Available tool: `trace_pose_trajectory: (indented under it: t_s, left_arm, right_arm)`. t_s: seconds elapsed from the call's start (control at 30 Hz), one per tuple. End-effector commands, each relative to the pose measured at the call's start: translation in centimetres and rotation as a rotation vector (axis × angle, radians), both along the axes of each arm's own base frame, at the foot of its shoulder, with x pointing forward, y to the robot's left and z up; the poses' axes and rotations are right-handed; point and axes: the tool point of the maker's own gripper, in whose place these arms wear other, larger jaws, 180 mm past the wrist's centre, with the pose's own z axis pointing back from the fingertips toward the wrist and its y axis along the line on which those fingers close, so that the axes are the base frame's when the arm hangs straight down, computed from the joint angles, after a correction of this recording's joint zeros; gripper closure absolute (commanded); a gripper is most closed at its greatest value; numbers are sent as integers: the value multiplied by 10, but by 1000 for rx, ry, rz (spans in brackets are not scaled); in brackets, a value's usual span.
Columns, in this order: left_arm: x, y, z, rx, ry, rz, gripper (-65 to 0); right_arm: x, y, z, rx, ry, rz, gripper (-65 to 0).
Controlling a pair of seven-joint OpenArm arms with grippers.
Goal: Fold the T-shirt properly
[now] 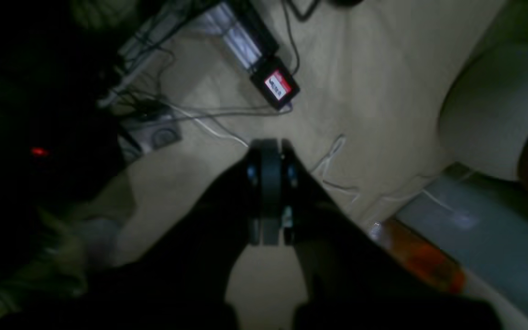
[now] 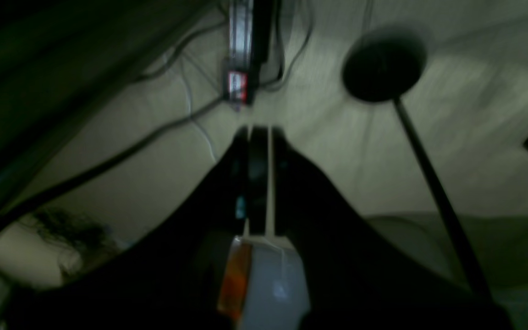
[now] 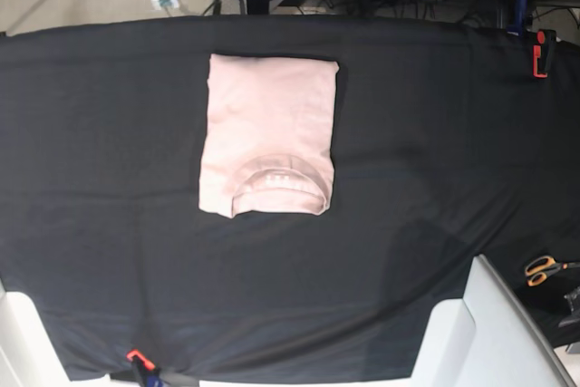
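Observation:
The pale pink T-shirt [image 3: 268, 120] lies folded into a neat rectangle on the black table cloth [image 3: 435, 151], left of centre toward the far edge. Its ribbed collar [image 3: 277, 180] faces the near side. Parts of both arms show at the far edge in the base view. In the left wrist view, my left gripper [image 1: 271, 147] is shut with nothing between its fingers, hanging over a beige floor. In the right wrist view, my right gripper [image 2: 259, 133] is also shut and empty, over the floor. The T-shirt appears in neither wrist view.
Orange-handled scissors [image 3: 544, 269] lie at the right edge and a red clamp [image 3: 541, 52] grips the far right corner. White panels [image 3: 462, 333] stand at the near edge. Cables and a black labelled box [image 1: 275, 85] lie on the floor, and a round-based stand [image 2: 383, 64] is nearby.

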Motion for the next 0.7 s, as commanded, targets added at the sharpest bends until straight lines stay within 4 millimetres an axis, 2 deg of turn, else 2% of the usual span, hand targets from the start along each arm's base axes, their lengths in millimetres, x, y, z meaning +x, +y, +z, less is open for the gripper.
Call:
trace_pose_trajectory:
  t_s: [0.0,0.13,0.2,0.3,0.4,0.57,0.67]
  left_arm:
    - [-5,-2,-6,-20,24,23,0]
    - [-2,11,-46,58,44,203,0]
    - [-7,22,-58,92,47,302,0]
    - [-6,32,-60,104,-13,410,0]
    - [5,32,-59,88,-71,431,0]
    - [15,30,-59,79,-93,436,0]
    - [34,30,-60,75,-119,435,0]
  right_arm:
    - [-22,-5,-8,-18,61,26,-20]
    - [-45,-19,-41,-72,99,120,-20]
    - [-58,-32,-52,-104,93,150,-20]
    - [-65,-57,-60,-151,52,176,-24]
    - [-53,-69,-61,-156,-72,169,-26]
    - [-47,-60,-55,-106,-245,165,-27]
    - [-47,-57,-55,-103,-247,163,-27]
